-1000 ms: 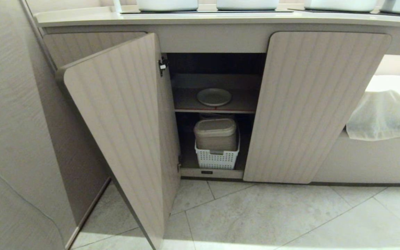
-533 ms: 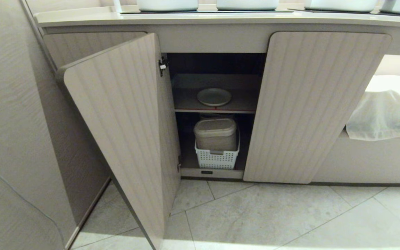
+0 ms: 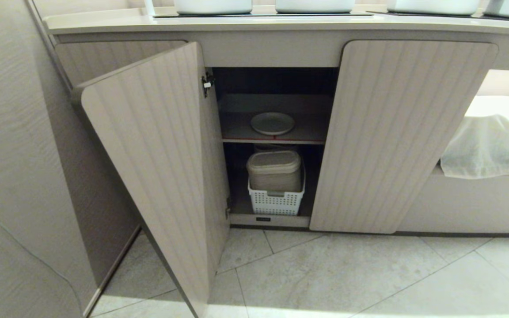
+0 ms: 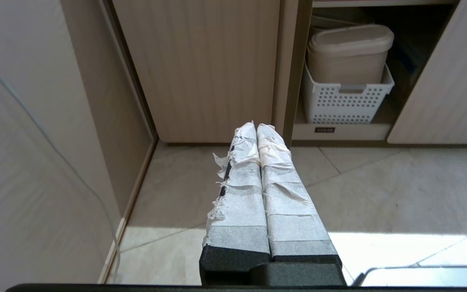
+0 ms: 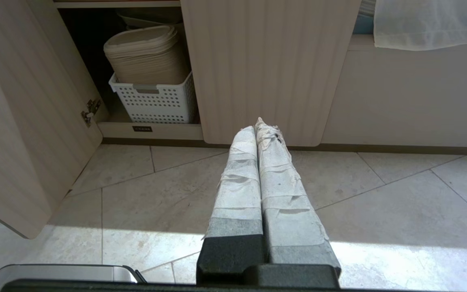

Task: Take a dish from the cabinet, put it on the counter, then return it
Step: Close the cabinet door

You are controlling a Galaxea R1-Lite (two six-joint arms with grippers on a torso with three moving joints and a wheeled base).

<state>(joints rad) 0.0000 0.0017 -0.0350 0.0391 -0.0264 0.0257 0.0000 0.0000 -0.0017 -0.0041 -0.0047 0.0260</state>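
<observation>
Off-white, the dish [image 3: 272, 123] lies flat on the upper shelf of the cabinet [image 3: 276, 132], above the white basket [image 3: 276, 201]. Both the left gripper [image 4: 256, 126] and right gripper [image 5: 258, 125] hang low before the basket, fingers pressed together, empty; the dish lies up and ahead, the left seemingly no nearer.

This is a home kitchen, or a showroom built like one. A long cream tabletop [image 3: 281, 23] runs across the top of the head view, with black panels set into it and white pots [image 3: 213, 5] standing on them like pans on a hob. Below it is a low cabinet [image 3: 396, 132] with ribbed beige doors, one swung open on a shelf that holds a plate [image 3: 272, 123]. Under the shelf a white perforated basket [image 3: 275, 202] carries a lidded beige container [image 3: 275, 170]. A white cloth [image 3: 493, 145] drapes over the neighbouring unit, and the floor [image 3: 347, 274] is laid with large pale stone tiles.
</observation>
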